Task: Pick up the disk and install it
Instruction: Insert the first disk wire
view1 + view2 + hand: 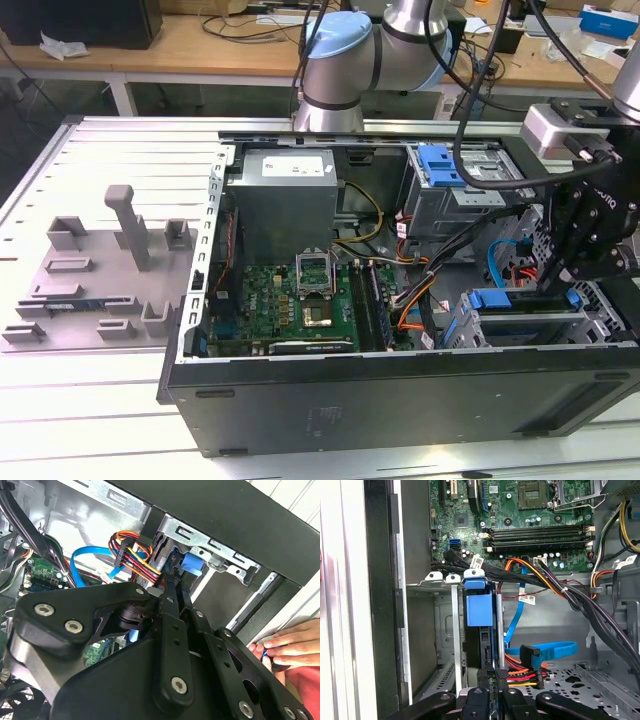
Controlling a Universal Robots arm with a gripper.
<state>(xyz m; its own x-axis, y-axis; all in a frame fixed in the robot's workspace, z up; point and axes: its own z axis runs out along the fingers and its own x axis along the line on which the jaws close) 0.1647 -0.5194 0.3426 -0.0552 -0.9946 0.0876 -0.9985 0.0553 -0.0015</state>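
Note:
The disk stands on edge in the metal drive bay (432,630) at the front corner of the open computer case, on the exterior view's right. Its blue bracket (503,298) tops the bay and also shows in both wrist views, as the blue bracket (479,602) and the blue bracket (193,563). My black gripper (555,283) reaches down to it from above. In the first wrist view the gripper (492,674) has its fingers drawn close together on the disk's thin dark edge, and the gripper (177,587) points at the bracket. The disk's label is hidden inside the bay.
Bundles of orange, black and blue cables (540,655) run right beside the bay. The motherboard (300,300), a grey power supply box (285,195) and a second blue caddy (443,165) fill the case. A person's hand (285,647) holds a small thing out beyond the case. A grey fixture (110,270) lies left of the case.

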